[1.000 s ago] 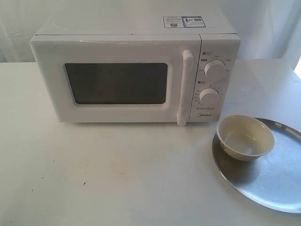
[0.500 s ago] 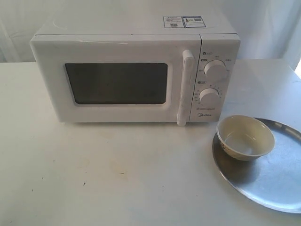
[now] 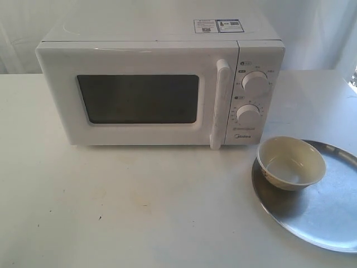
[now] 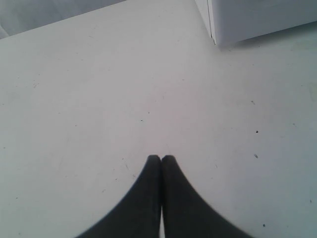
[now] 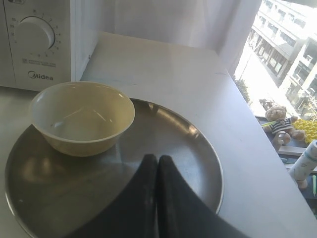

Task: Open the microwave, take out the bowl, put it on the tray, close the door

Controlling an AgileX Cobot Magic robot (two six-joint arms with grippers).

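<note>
The white microwave (image 3: 159,84) stands at the back of the table, its door (image 3: 134,97) shut, bar handle (image 3: 220,103) upright. The cream bowl (image 3: 290,162) sits on the back-left part of the silver tray (image 3: 329,218), to the right of the microwave. In the right wrist view the bowl (image 5: 81,116) rests on the tray (image 5: 188,148), and my right gripper (image 5: 157,158) hangs shut and empty over the tray beside it. My left gripper (image 4: 161,158) is shut over bare table, with a corner of the microwave (image 4: 257,20) ahead. Neither gripper shows in the exterior view.
The white table (image 3: 139,206) stretches in front of the microwave. In the right wrist view the table edge (image 5: 257,148) runs past the tray, with a window, a teddy bear (image 5: 280,124) and a bottle (image 5: 306,163) beyond it.
</note>
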